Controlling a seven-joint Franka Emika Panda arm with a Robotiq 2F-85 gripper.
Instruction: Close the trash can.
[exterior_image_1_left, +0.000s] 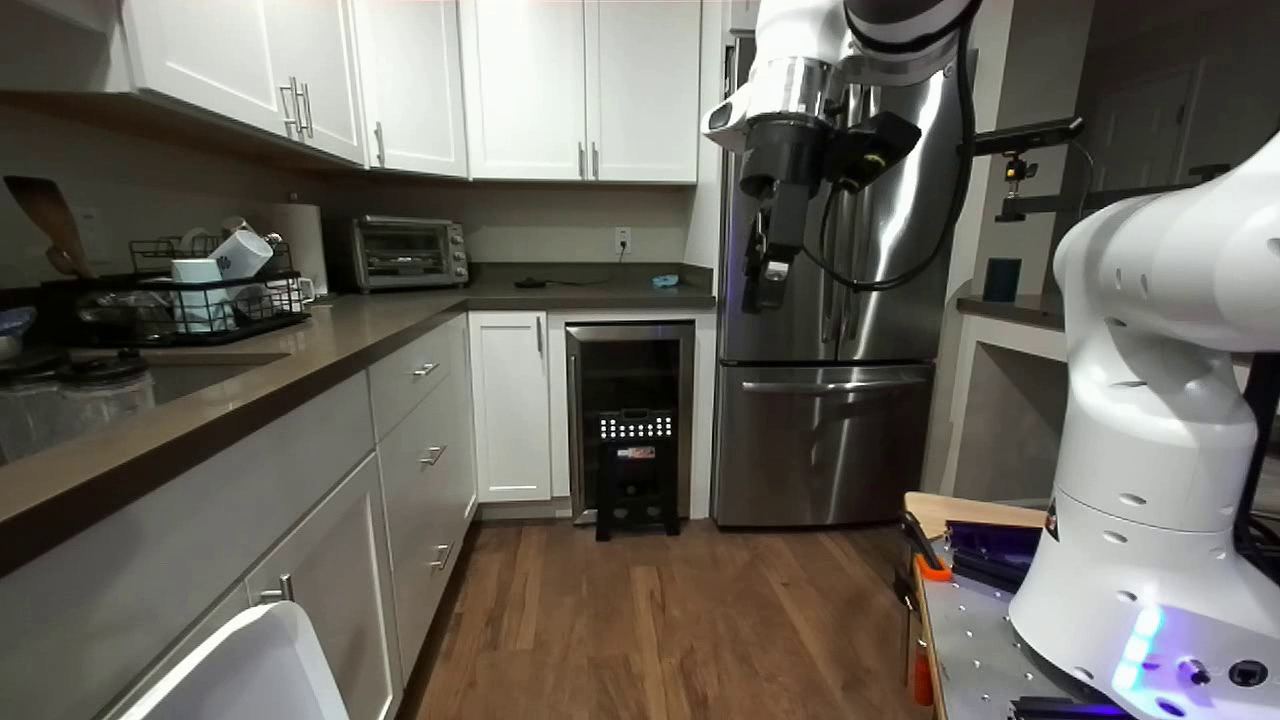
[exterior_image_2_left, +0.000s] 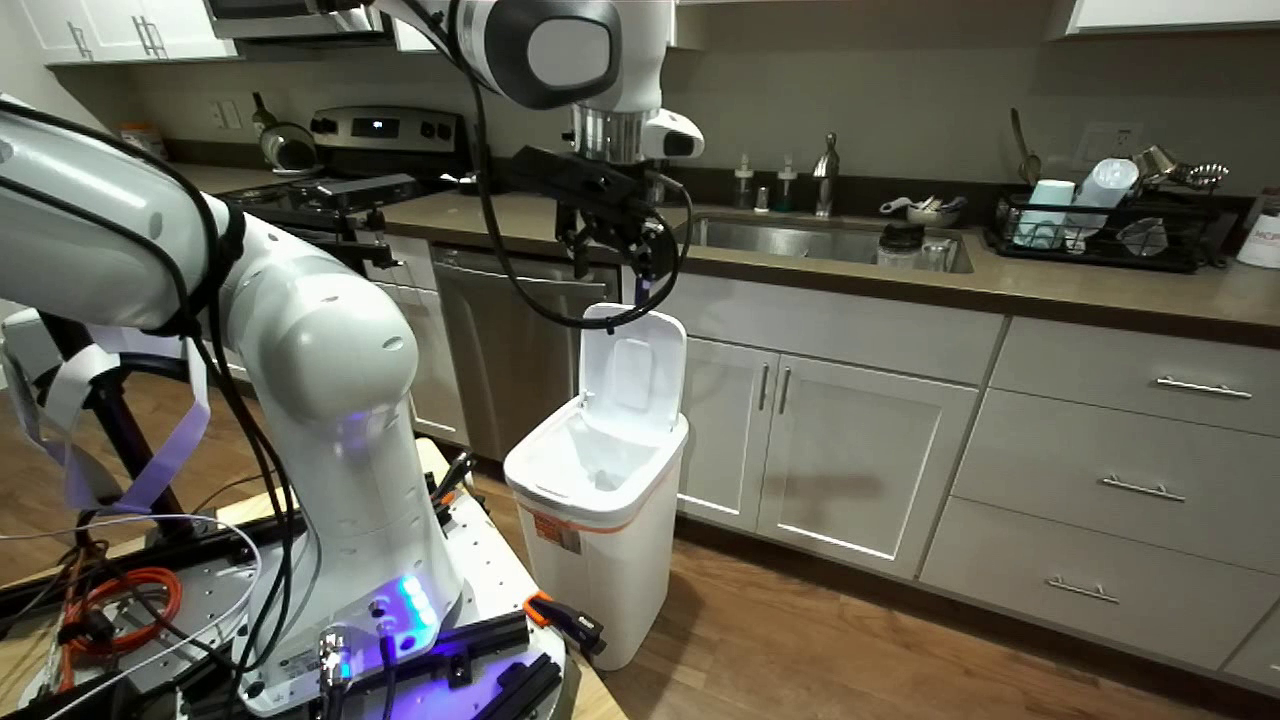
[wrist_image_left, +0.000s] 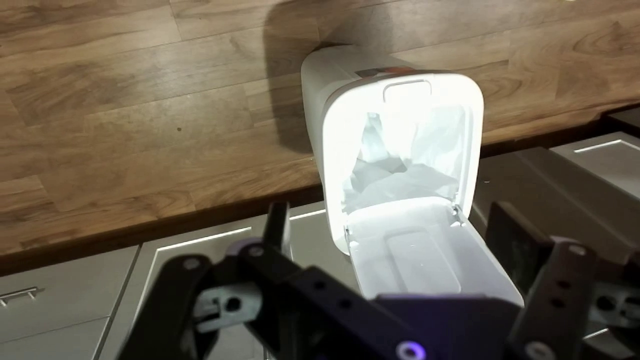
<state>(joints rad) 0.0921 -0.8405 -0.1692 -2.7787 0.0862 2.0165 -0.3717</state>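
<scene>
The white trash can (exterior_image_2_left: 610, 580) stands on the floor beside the robot's table in an exterior view. Its lid (exterior_image_2_left: 632, 370) is open, standing up at the hinge on the cabinet side. In the wrist view the can's body (wrist_image_left: 325, 75), liner and raised lid (wrist_image_left: 420, 260) show beyond the fingers; the palm hides the lid's far end. Only a white edge of the lid (exterior_image_1_left: 250, 670) shows at the lower left in an exterior view. My gripper (exterior_image_2_left: 615, 265) is open and empty, higher than the lid, with fingers (wrist_image_left: 397, 235) wide apart. It also shows before the fridge (exterior_image_1_left: 770, 270).
A counter (exterior_image_2_left: 850, 275) with sink and dish rack (exterior_image_2_left: 1110, 235) runs behind the can, above white cabinets (exterior_image_2_left: 860, 450) and a dishwasher (exterior_image_2_left: 520, 350). The robot's table (exterior_image_2_left: 490, 560) with an orange-tipped clamp (exterior_image_2_left: 565, 620) is close beside the can. A fridge (exterior_image_1_left: 820, 440) stands farther off.
</scene>
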